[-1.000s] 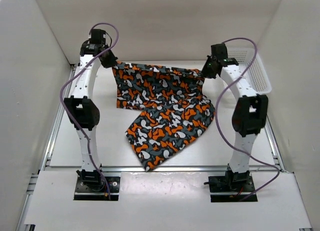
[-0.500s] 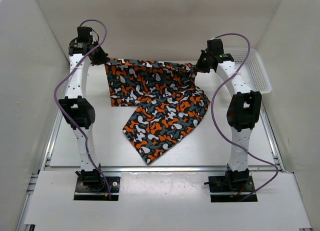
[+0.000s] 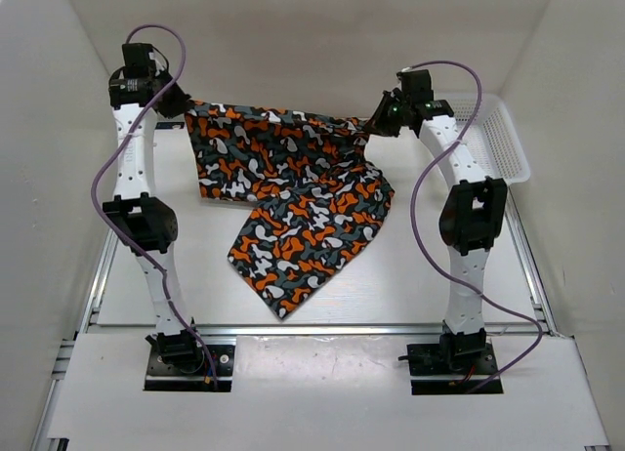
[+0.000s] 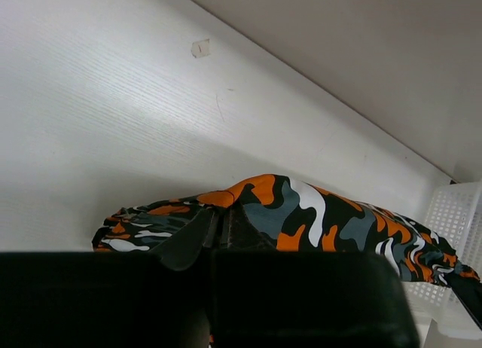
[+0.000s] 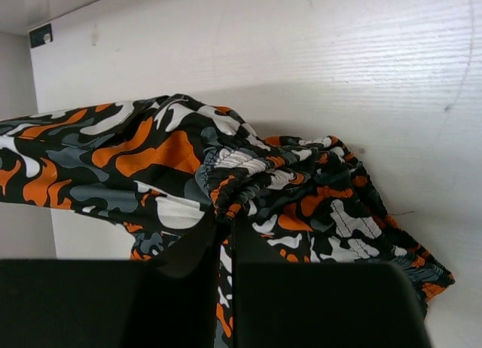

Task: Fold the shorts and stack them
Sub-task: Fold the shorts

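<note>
Bright, even overhead light; the shorts sharp, wrist foregrounds dark and blurred.

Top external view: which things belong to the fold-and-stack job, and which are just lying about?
Job: camouflage shorts; left end effector and right end effector, each shut on the shorts' raised edge.
Lying about: white mesh basket, far right.

The shorts are soft, matt printed cloth; the basket is white plastic mesh; the tabletop is smooth, matt white.
</note>
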Robot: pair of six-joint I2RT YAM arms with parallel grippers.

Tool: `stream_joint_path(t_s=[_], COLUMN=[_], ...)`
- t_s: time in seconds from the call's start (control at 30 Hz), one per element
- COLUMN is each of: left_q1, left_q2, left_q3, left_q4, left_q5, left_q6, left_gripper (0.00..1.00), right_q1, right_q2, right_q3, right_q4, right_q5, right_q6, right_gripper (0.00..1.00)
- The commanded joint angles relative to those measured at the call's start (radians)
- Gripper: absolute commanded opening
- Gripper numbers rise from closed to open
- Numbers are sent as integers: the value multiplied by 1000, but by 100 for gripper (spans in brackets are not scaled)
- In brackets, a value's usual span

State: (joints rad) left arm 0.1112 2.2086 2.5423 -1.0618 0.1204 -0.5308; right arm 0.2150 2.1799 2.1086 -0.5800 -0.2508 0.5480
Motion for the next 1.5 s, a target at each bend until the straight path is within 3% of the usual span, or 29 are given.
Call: stream_joint_path(t_s=[0.0, 0.1, 0.23, 0.47, 0.6, 0.83, 1.1, 1.47], left_q1=[123, 123, 15, -186, -315, -537, -758, -794], left_q2=[-72, -93, -214, -527, -717, -883, -934, -903], left_q3=[79, 44, -103, -492, -707, -1098, -1304, -1456], left_q4=[56, 43, 7, -76, -76, -24, 0, 10], left_q5=[-182, -147, -146, -159, -169, -200, -248, -295], left_q6=[41, 32, 57, 80, 10, -161, -299, -376], left_gripper=[10, 10, 10, 10, 10, 10, 10, 10], right_q1=[-46, -46, -46, -91, -111, -155, -184, -184], right_q2=[53, 98, 136, 87, 26, -208, -471, -825], right_q3=[85, 149, 218, 182, 131, -180, -588, -1028], right_q4=[-54, -54, -54, -67, -107, -116, -43, -23], right_q5=[91, 91, 73, 36, 22, 82, 209, 363], right_q6=[-39, -49, -72, -92, -115, -158, -139, 21], right_gripper=[1, 1, 1, 1, 1, 1, 1, 1])
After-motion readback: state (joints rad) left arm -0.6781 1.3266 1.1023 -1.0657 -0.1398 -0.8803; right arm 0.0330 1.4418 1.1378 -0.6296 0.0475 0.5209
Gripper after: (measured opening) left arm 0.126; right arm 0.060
